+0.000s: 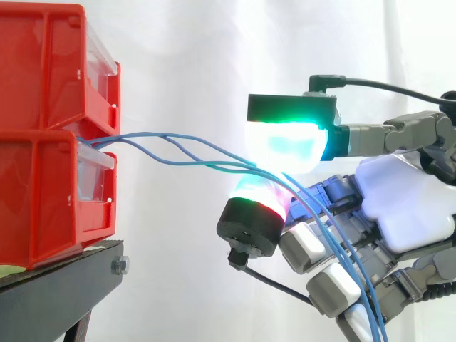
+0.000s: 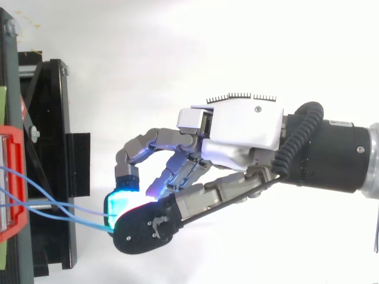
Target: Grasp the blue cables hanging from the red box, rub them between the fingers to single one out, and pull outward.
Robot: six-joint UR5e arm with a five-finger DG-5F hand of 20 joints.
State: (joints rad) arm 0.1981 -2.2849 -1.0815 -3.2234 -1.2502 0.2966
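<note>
**Cables** [image 1: 242,167]: several thin blue strands. In the side view they leave the clear drawer front of the lower bin [image 1: 43,199] at mid left and run rightward, spread and crossing. They gather at frame centre and then fall to the lower right edge. In the top view [image 2: 56,205] they cross the lower left, from the bins' red edge to the glowing tips.

**Hand** [image 1: 406,206]: enters from the right in both views; palm shell at [image 2: 243,130]. It is closed in a pinch on the cables. In the side view an upper pad [image 1: 288,142], glowing green and cyan, sits above a lower pad [image 1: 256,196], banded green and red. The bundle passes between the two where they meet. Past the pinch the strands drape down across the remaining fingers, which are bent at lower right. How many strands sit inside the pinch cannot be told.

**Bins**: two red bins, stacked, at the left edge, upper one at [image 1: 43,64].

**Stand** [image 1: 64,274]: black, under the bins at lower left, and along the left side in the top view [image 2: 53,148].

**Curtain** [image 1: 214,57]: white, behind everything.
</note>
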